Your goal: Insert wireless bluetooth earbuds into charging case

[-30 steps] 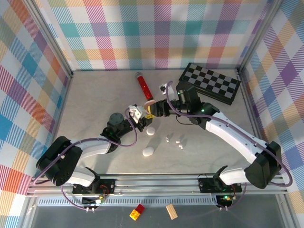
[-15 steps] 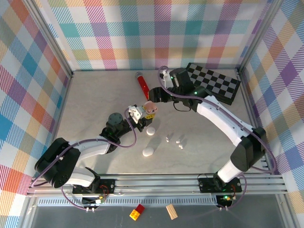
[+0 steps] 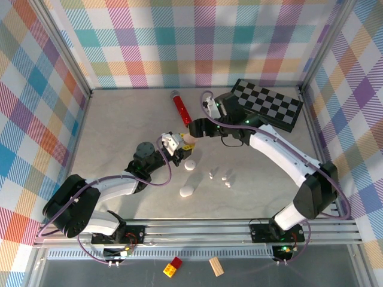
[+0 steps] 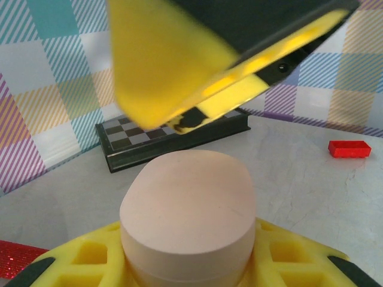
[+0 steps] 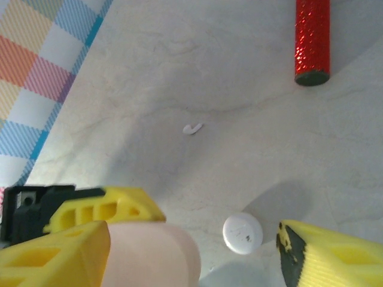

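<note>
My left arm lies low across the desk [image 3: 114, 137] from its base, reaching toward the middle. The left pincer [image 3: 181, 145] is clamped on a pink case [image 4: 187, 209], one yellow finger on each side of it. The right arm arches high from its base and bends back down toward the same spot. The right pincer [image 3: 193, 128] stands with its fingers wide apart, just beside the pink case.

In the left wrist view the case's oval face points up, its long axis running across the frame. Three earbuds [image 3: 224, 177] lie loose on the desk to the right of the pincers, near two white case pieces [image 3: 187, 191]. They are too small for me to tell which way they point. In the right wrist view another bud [image 5: 192, 128] lies like a small hook.

The desk is pale and marbled, with plaid walls around it. A red glitter tube [image 3: 181, 107] and a folded chessboard [image 3: 266, 104] lie at the far side.
</note>
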